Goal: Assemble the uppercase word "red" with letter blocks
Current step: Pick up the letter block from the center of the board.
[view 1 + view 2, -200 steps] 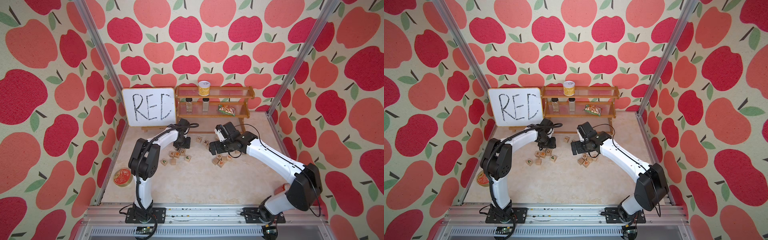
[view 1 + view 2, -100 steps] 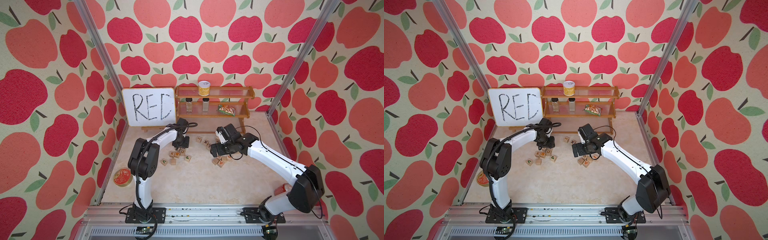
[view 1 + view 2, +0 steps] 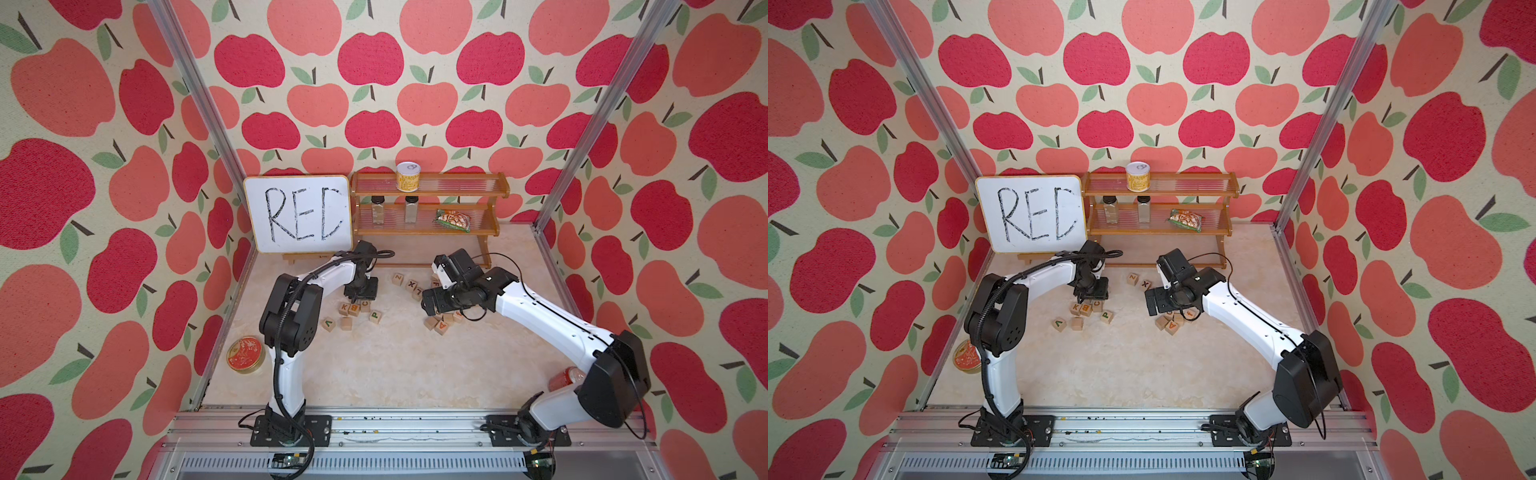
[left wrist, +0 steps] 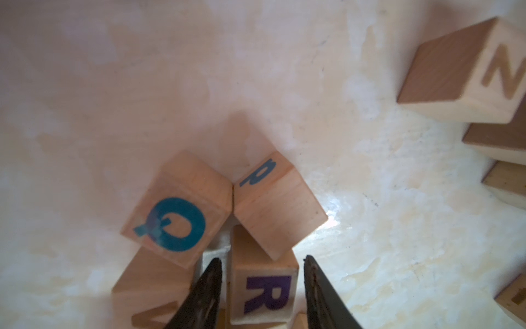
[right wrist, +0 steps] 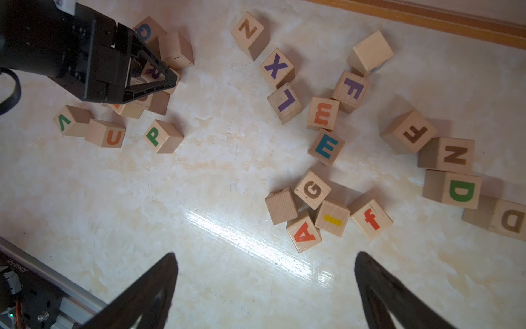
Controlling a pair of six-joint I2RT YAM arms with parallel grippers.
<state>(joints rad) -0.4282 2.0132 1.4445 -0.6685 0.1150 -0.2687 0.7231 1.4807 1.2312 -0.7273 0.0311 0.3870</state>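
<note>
1. Surroundings: the whiteboard (image 3: 297,218) w/ black handwritten letters stands at the desk (image 3: 395,374) rear-left corner. The wooden shelf (image 3: 482,229) runs beside it along the rear edge, carrying a can (image 3: 408,176), two jars (image 3: 377,210) and a snack packet (image 3: 453,219). A round red tin (image 3: 245,353) lies at the left edge.
2. Obstructions, R block (image 4: 264,296): the Q block (image 4: 176,225) and a blue-letter block (image 4: 279,210) crowd its far side, touching ea. other at one corner. The blue-letter block overlaps the R block's far edge in the left wrist view.
3. Obstructions, E block (image 5: 326,146): the G block (image 5: 313,189) and A block (image 5: 304,233) lie btwn it and the right gripper (image 5: 264,256). Both top views lose the E block under the right arm.
4. The left gripper (image 4: 262,263) points down over the rear-left block cluster. Jaws are narrowly apart, one finger ea. side of the R block, w/ a slim gap visible ea. side and no pinch seen.
5. The right gripper is spread wide, holds nothing and is raised above the desk near rear centre. The E block lies ahead of its fingertips, well apart. The D block (image 5: 461,190) lies farther off, just beside an N block (image 5: 452,155).
6. Materials: blocks are light-wood cubes w/ faint grain and printed capitals (R dark purple, E teal, D green). Fingers are matte black, tapering to points. The desk is glossy beige, marbled, w/ a glare streak. The shelf is brown wood w/ clear ribbed panels.
</note>
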